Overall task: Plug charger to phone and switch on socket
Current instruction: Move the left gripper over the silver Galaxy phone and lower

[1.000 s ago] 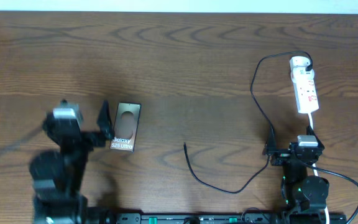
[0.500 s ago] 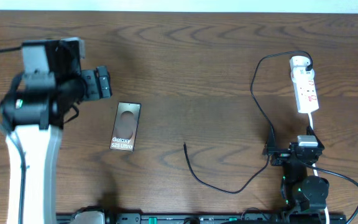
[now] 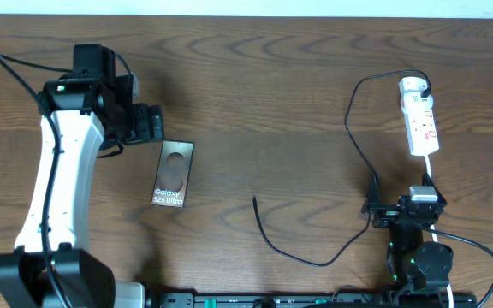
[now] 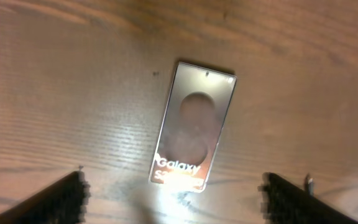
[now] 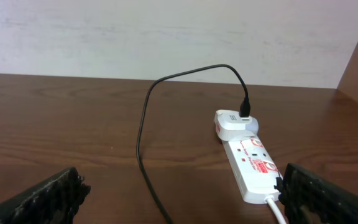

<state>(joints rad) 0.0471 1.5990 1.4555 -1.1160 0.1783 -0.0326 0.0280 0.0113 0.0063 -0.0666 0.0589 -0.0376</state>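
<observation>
Now: left fingers [image 4: 61, 196] spread wide, empty, over phone [image 3: 173, 174], which lies flat on worktop [image 3: 255, 103], long axis near-to-far. Right fingers [image 5: 48, 193] wide, empty; charger [image 3: 258, 210] plug end lies between the arms.

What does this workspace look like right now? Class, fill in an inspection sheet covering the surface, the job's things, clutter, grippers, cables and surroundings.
Surface: dark wooden table, phone and charger cable between the two arms.
Job's things: phone lies flat, face up, nothing plugged in; socket lies at the far right, switch state unreadable.
Clutter: nothing seen.
Grippers: left gripper is beside the phone's far end, jaws open and empty; right gripper faces the socket, jaws open and empty.
Cables: charger runs from a white adapter on the socket, its free end on the table right of the phone; a white cord leaves the socket.
Surroundings: pale wall behind the table.
</observation>
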